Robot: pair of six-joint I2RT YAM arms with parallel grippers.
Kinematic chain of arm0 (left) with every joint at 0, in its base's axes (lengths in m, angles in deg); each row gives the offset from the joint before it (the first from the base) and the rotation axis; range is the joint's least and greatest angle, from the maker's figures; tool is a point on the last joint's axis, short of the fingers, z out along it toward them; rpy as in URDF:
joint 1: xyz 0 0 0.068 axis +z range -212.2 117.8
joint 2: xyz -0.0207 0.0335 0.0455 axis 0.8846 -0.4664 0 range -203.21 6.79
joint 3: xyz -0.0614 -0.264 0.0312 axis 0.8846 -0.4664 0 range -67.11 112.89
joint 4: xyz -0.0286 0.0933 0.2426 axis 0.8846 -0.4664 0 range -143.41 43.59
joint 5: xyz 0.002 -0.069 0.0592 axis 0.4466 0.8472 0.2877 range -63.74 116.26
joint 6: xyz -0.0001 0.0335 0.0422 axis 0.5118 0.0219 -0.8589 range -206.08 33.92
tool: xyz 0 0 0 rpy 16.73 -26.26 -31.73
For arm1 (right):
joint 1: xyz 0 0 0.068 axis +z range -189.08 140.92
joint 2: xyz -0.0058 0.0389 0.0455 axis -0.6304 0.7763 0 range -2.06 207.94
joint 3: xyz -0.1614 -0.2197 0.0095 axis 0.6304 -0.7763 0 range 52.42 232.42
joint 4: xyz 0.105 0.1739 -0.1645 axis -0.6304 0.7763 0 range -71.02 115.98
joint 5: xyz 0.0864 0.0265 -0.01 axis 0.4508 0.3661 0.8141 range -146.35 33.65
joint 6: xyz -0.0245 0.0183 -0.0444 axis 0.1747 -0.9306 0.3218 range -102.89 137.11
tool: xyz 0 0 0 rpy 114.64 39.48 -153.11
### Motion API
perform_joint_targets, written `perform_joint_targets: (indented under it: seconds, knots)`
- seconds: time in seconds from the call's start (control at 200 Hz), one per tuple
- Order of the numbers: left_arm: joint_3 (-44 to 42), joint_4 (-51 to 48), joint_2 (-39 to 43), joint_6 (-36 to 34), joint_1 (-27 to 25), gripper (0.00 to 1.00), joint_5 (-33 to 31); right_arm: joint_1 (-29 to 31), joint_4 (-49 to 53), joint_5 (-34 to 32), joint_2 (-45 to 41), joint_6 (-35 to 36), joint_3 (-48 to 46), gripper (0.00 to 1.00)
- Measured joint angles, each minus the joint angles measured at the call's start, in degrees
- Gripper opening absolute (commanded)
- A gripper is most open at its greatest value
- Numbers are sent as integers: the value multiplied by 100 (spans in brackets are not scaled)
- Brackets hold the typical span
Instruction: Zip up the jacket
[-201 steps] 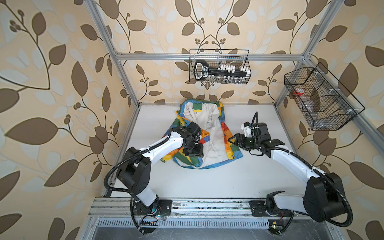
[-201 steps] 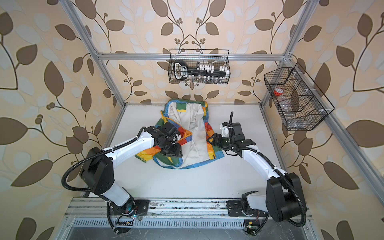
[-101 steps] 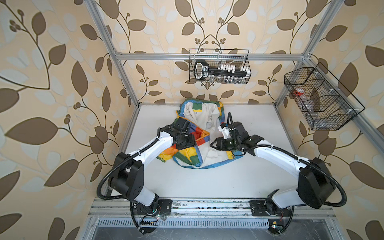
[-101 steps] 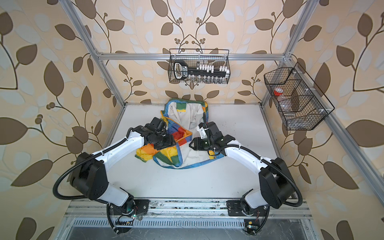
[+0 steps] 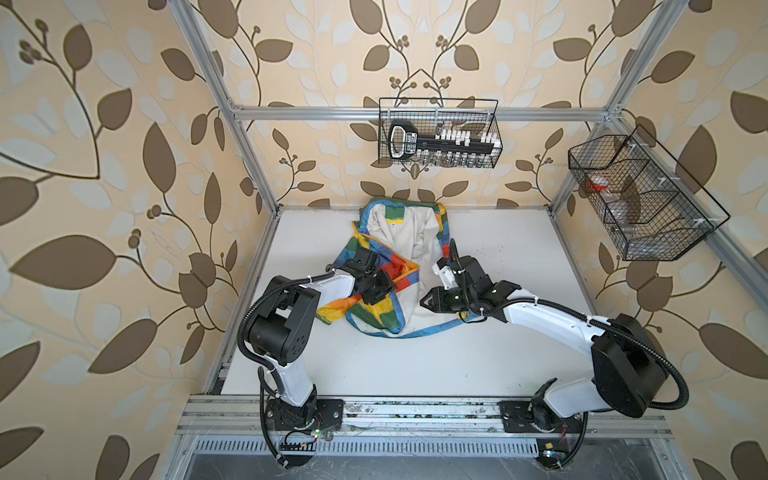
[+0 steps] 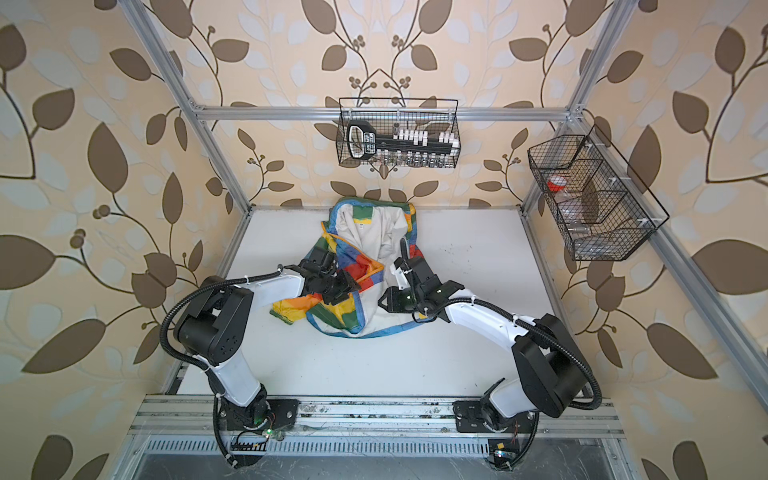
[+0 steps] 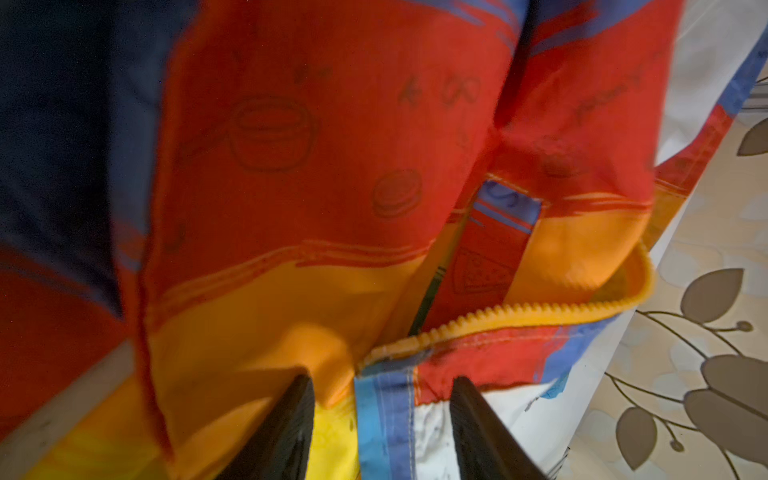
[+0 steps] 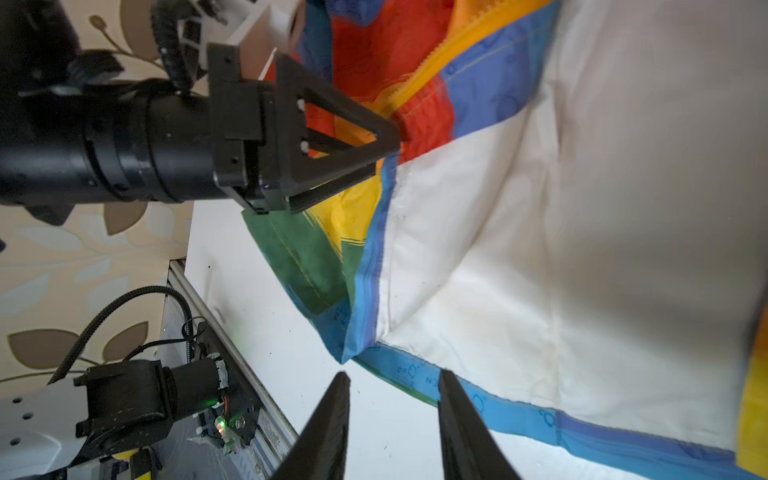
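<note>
Jacket (image 5: 409, 232) lies crumpled and unzipped on the white table (image 5: 519, 257), toward the back wall, off-white lining up. It shows the same in both top views (image 6: 376, 232).

Your left gripper (image 5: 374, 293) sits on the jacket's left flap, over the rainbow blocks. In the left wrist view its jaws stand partly apart (image 7: 382, 382) with the blue-trimmed edge and yellow cloth between them. The orange-yellow zipper teeth (image 7: 519, 309) run just past the tips. I cannot tell whether the cloth is actually pinched or only lying in the gap. From the right wrist view, the tips of that gripper (image 8: 386, 145) meet the cloth at the red and orange patch beside the zipper.

Your right gripper (image 5: 423, 300) is low over the lining on the right side and points toward the left one. In the right wrist view its jaws are apart (image 8: 390, 374) with only bare table between them. The blue hem (image 8: 519, 411) is just beside one fingertip (image 8: 446, 380).
</note>
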Motion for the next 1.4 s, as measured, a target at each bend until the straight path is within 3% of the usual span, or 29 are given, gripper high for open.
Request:
perform_joint_targets:
  seconds: [0.22, 0.34, 0.415, 0.78, 0.805, 0.85, 0.92, 1.005, 1.075, 1.12, 1.245, 1.33, 1.379, 1.399]
  knots:
    - [-184, 579, -66, 103, 0, 24, 149, -1010, -96, 396, -363, -39, -509, 40]
    - [-186, 575, 37, -4, -13, 13, 170, -1276, -92, 540, -553, -22, -649, 40]
    - [-15, 321, 157, -199, -83, 0, 175, -1364, -96, 614, -608, -4, -688, 40]
    - [1294, -581, 426, -1226, -1403, 0, 247, -2048, -92, 868, -901, 2, -1180, 40]
    - [1314, -614, 424, -1252, -1493, 12, 293, -2133, -87, 876, -953, 4, -1226, 41]
    - [1355, -697, 393, -1329, -1661, 47, 442, -2304, -72, 907, -1051, 13, -1296, 43]
    - [1462, -813, 264, -1392, -1902, 64, 686, -2540, -42, 935, -1178, 50, -1366, 46]
    - [1484, -931, 125, -1412, -2124, 68, 861, -2750, 50, 944, -1285, 111, -1386, 48]
    - [1471, -1069, 114, -1429, -2236, 72, 925, -2837, 149, 942, -1379, 186, -1386, 39]
    - [1491, -1172, 127, -1460, -2267, 76, 935, -2879, 199, 938, -1460, 203, -1392, 39]
    - [1908, -1615, 125, -1556, -2245, 84, 822, -2940, 417, 776, -1904, 247, -1394, 48]
    - [2581, -1899, 11, -1582, -2236, 84, 654, -2946, 629, 382, -2625, 260, -1394, 60]
    - [3106, -2041, -188, -1655, -2214, 82, 503, -2966, 686, 107, -3154, 153, -1397, 60]
    - [3362, -2131, -302, -1694, -2214, 80, 459, -2981, 686, -15, -3366, 153, -1401, 75]
